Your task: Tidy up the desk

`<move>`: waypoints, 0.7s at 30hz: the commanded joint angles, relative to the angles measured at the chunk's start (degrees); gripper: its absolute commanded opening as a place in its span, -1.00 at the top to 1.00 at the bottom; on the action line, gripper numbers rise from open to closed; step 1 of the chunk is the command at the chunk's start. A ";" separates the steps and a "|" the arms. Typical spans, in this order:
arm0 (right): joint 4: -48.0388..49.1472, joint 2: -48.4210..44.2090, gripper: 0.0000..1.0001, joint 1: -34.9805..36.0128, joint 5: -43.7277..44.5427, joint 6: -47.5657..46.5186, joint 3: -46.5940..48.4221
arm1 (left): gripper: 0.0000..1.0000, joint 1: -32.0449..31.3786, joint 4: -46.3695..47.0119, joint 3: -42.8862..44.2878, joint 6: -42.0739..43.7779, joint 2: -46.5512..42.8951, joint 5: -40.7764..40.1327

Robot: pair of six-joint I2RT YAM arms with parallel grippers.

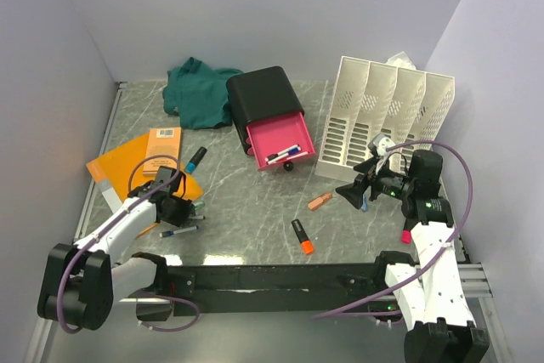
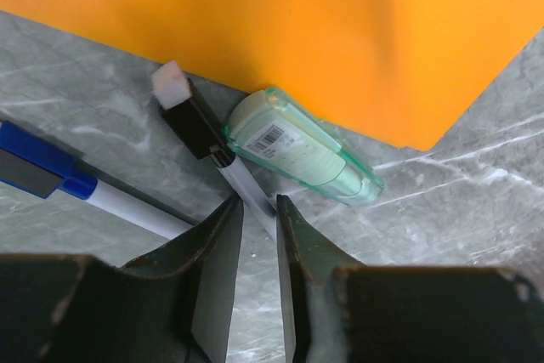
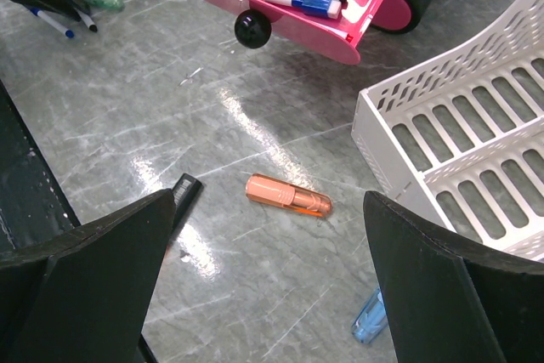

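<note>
Left fingers (image 2: pixel 212 274) stand narrow astride a black-capped marker (image 2: pixel 197 121) on the table (image 1: pixel 255 210), grip unclear; right fingers (image 3: pixel 93 278) gape wide, empty. Two markers (image 1: pixel 283 155) lie in the pink drawer (image 1: pixel 270 129); highlighters (image 1: pixel 302 237), cloth (image 1: pixel 200 91) and envelope (image 1: pixel 123 163) remain scattered: early days

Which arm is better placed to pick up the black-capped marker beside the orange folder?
Left: the left gripper sits at the marker, one finger each side of its barrel. The right gripper hangs open near the white rack.
</note>
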 commanded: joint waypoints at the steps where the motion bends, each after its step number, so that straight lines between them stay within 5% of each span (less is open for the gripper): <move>1: 0.92 -0.82 -0.99 -0.51 -1.28 0.00 1.68 | 0.46 -0.14 -2.87 -2.41 1.64 2.28 1.36; 13: 0.92 -1.00 -1.00 -0.69 -1.37 -0.09 1.77 | 0.88 -0.14 -4.09 -0.74 3.58 -3.96 4.96; 21: 0.92 -1.09 -0.99 -0.60 -1.45 -0.09 1.86 | 0.98 -0.14 -6.73 4.09 4.98 -10.19 7.16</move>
